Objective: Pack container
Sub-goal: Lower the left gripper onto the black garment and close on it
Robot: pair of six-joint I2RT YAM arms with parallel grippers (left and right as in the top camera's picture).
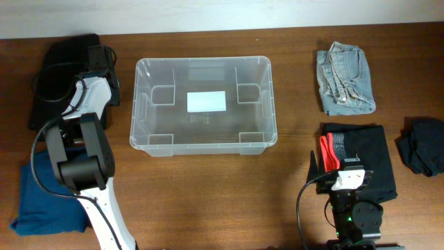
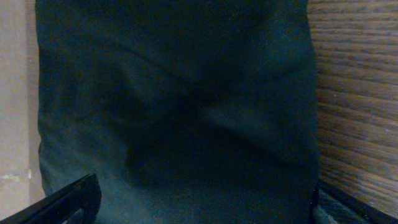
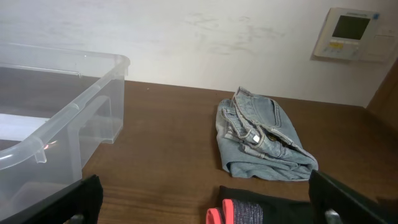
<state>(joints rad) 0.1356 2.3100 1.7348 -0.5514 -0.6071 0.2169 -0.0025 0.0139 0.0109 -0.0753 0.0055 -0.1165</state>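
Note:
The container (image 1: 202, 142) is a clear plastic bin standing open at the table's middle, with a white label on its base and nothing else inside; its near corner (image 3: 93, 99) shows in the right wrist view. My left gripper (image 1: 94, 55) is open low over a dark garment (image 2: 180, 106) that fills its wrist view, a finger (image 2: 68, 202) at each side of the cloth. My right gripper (image 1: 345, 167) is open near the front edge, above a folded black garment (image 1: 371, 149) with a red-edged piece (image 3: 239, 213) on it.
Folded light-blue jeans (image 1: 345, 78) lie at the back right. A crumpled dark garment (image 1: 423, 144) sits at the right edge. A blue cloth (image 1: 41, 201) lies at the front left beside the left arm. A black item (image 1: 59, 69) is at the back left.

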